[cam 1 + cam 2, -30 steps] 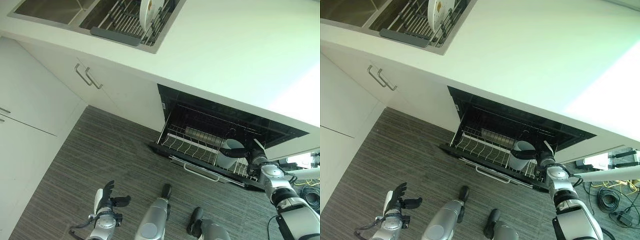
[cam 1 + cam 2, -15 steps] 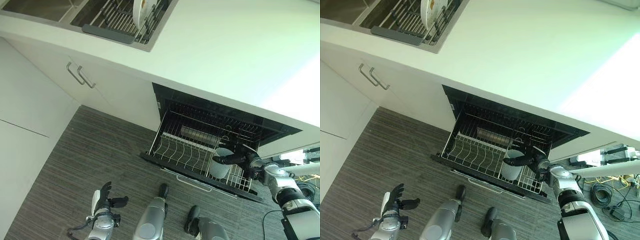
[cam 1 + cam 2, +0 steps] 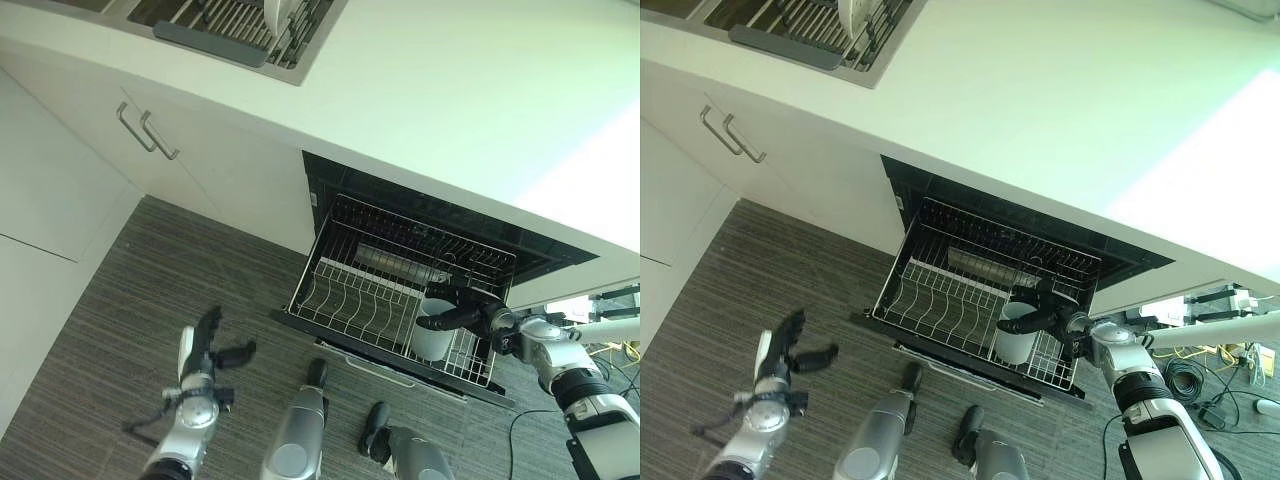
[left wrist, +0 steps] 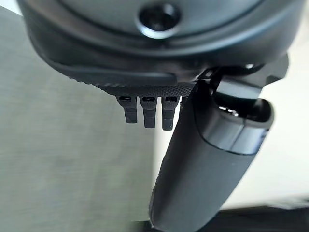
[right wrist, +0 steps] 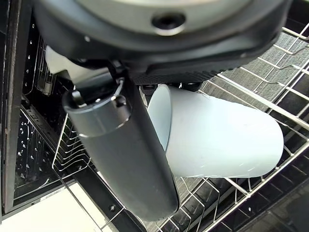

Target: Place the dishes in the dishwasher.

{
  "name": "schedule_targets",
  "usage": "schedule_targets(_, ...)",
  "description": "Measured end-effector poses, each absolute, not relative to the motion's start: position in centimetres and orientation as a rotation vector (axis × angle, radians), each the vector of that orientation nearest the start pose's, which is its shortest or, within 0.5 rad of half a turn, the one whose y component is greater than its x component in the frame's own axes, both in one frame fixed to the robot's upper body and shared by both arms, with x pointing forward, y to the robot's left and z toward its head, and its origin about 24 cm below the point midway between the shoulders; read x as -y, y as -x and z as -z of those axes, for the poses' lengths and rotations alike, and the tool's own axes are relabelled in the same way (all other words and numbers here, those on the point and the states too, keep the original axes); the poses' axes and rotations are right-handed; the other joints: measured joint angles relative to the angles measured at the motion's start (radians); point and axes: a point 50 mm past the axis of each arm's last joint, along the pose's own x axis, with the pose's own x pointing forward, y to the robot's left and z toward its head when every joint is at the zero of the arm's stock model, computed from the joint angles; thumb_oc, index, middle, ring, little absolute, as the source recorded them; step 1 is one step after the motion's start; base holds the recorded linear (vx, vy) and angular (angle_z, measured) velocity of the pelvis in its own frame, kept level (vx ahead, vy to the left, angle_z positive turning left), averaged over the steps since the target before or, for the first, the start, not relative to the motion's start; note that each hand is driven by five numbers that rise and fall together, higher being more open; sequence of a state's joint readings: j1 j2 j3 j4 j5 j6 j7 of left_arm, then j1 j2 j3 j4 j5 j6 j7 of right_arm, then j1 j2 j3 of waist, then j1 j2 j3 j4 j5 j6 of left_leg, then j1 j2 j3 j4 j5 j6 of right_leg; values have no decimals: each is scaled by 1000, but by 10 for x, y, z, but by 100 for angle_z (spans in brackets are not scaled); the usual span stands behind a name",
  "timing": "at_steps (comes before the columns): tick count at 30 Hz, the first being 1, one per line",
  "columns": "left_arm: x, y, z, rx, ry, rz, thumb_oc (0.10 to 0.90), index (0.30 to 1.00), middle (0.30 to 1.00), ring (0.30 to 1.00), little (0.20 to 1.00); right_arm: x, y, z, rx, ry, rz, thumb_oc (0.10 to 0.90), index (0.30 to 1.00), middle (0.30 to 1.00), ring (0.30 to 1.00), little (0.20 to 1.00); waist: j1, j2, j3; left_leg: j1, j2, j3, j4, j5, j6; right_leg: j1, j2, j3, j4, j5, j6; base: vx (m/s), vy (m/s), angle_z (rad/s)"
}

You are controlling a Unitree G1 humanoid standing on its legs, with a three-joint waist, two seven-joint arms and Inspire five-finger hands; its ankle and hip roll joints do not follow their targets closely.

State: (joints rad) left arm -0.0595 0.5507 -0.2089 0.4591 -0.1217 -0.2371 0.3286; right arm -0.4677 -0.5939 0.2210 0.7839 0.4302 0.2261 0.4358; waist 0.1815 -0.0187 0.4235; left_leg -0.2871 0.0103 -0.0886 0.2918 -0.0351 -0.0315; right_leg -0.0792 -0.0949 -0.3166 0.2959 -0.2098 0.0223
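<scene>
A pale cup (image 3: 430, 342) sits in the right front part of the dishwasher's white wire rack (image 3: 350, 300), which is pulled out under the counter. My right hand (image 3: 478, 316) reaches in from the right and is open at the cup. Its thumb (image 5: 125, 150) crosses the cup's mouth, while the fingers lie behind the cup (image 5: 227, 135). A white plate (image 3: 280, 12) stands upright in the drying rack in the sink at the top. My left hand (image 3: 203, 350) hangs open over the floor at the lower left, holding nothing.
The white counter (image 3: 480, 110) runs above the dishwasher opening. White cabinet doors with bar handles (image 3: 145, 133) are to the left. Striped grey floor (image 3: 120, 290) lies in front. Cables and plugs lie on the floor at the far right (image 3: 1200, 385).
The camera has shifted. My right hand stays at the cup, and the rack is now pulled further out. My left hand has risen a little.
</scene>
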Motion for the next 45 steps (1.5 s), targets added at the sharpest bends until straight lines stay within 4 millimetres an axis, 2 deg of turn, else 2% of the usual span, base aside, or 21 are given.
schedule_targets(1,-262,-251,-24,-19,-568,-166,800,900,900,900,900,267,-307,-12,-588,104,-267,800,900,900,900,900,7,5,1,6,0,3,-1,0,0,2,0,5,3,0,0,0,-5,-8)
schedule_targets(2,-263,-258,-35,34,-632,-144,800,900,900,900,900,267,-308,-12,-587,105,-268,800,900,900,900,900,7,11,0,11,0,7,-2,0,0,6,-2,8,4,0,0,-2,-10,-9)
schedule_targets(5,-266,-263,-51,118,-715,-146,800,900,900,900,900,266,-307,-11,-586,113,-271,800,900,900,900,900,-8,15,1,13,0,8,-3,0,0,7,-3,8,4,0,0,0,-8,-1)
schedule_targets(10,-240,-269,-87,400,-876,-40,800,900,900,900,900,264,-307,-8,-573,115,-250,800,900,900,900,900,-12,16,0,13,1,11,-3,0,0,3,-3,12,5,0,0,-5,14,-2)
schedule_targets(14,-227,-277,-129,633,-1020,77,800,900,900,900,900,257,-308,-6,-557,118,-257,800,900,900,900,900,-21,18,-1,29,3,35,-12,0,1,-4,-8,39,22,0,0,-26,61,-16)
schedule_targets(16,-214,-277,-142,678,-1033,206,800,900,900,900,900,257,-307,-6,-559,138,-259,800,900,900,900,900,-46,28,-5,31,1,41,-14,1,2,-5,-13,43,25,-1,1,-36,86,-10)
schedule_targets(18,-211,-276,-140,652,-1048,265,800,900,900,900,900,255,-307,-6,-555,137,-266,800,900,900,900,900,-61,31,-5,35,2,47,-16,1,2,-7,-13,50,26,-1,1,-28,69,-9)
schedule_targets(24,-190,-274,-121,461,-997,618,800,900,900,900,900,253,-308,-9,-549,162,-282,800,900,900,900,900,-95,59,-20,34,3,61,-17,-2,5,-20,-16,63,34,-2,4,-16,47,-7)
schedule_targets(28,-173,-281,-107,298,-1054,826,800,900,900,900,900,247,-311,-11,-562,188,-318,800,900,900,900,900,-115,74,-29,38,8,86,-17,-3,8,-35,-15,92,48,-2,4,-8,57,-16)
schedule_targets(30,-171,-285,-102,246,-1081,869,800,900,900,900,900,240,-314,-13,-558,203,-356,800,900,900,900,900,-138,77,-30,39,8,90,-17,-4,9,-38,-17,97,53,-2,4,-28,77,-20)
schedule_targets(31,-172,-293,-98,171,-1131,901,800,900,900,900,900,233,-315,-14,-567,232,-398,800,900,900,900,900,-153,77,-30,39,12,111,-16,-5,10,-53,-16,119,65,-2,6,-26,60,-29)
schedule_targets(35,-179,-300,-93,82,-1164,891,800,900,900,900,900,219,-319,-17,-557,235,-453,800,900,900,900,900,-206,80,-30,43,17,134,-16,-7,14,-61,-15,141,65,3,11,-16,61,-19)
schedule_targets(41,-179,-306,-86,55,-1230,863,800,900,900,900,900,208,-322,-20,-554,275,-489,800,900,900,900,900,-222,83,-29,42,21,157,-17,-9,17,-78,-13,166,71,6,13,-15,27,-13)
schedule_targets(45,-171,-313,-79,72,-1276,827,800,900,900,900,900,204,-325,-23,-562,286,-498,800,900,900,900,900,-230,84,-28,40,22,160,-17,-10,18,-81,-12,169,69,8,13,-13,-4,-2)
